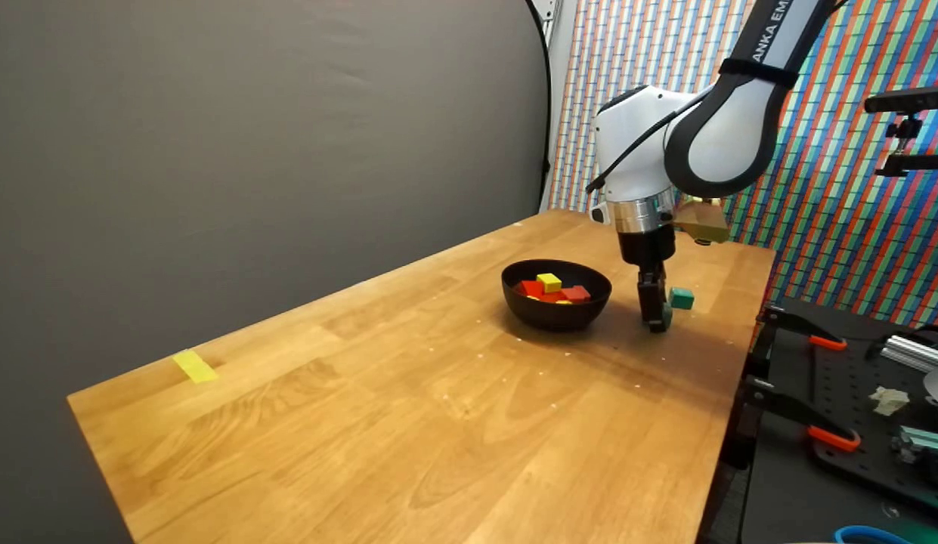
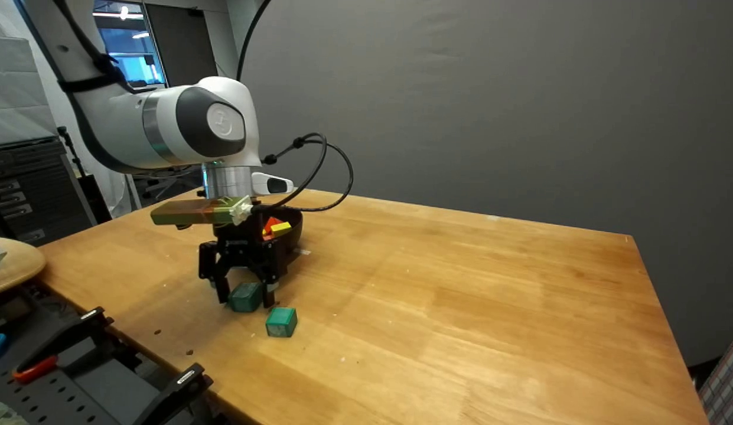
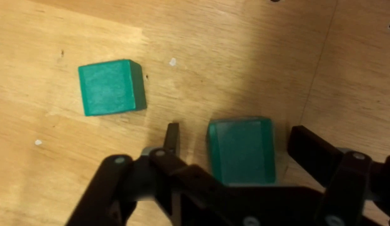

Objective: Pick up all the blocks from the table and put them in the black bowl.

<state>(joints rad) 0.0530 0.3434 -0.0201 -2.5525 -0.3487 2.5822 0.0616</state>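
Spread astride a dark green cube-shaped block (image 3: 242, 150) on the light wooden table (image 1: 438, 446), the black two-fingered pincer (image 3: 234, 138) shows gaps to both sides of it in the wrist view, presumably lined up to close on opposite faces. A brighter green cube-shaped block (image 3: 108, 88) lies near, outside that span, likely next. The round, shallow black bowl (image 1: 557, 317) stands close by, which should keep the carry short, and holds red blocks (image 1: 577, 294) and yellow blocks (image 1: 549, 284) heaped together.

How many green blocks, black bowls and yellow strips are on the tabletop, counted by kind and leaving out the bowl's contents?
Green blocks: 2, one of them between the open fingers
Black bowl: 1
Yellow strip: 1
Total: 4
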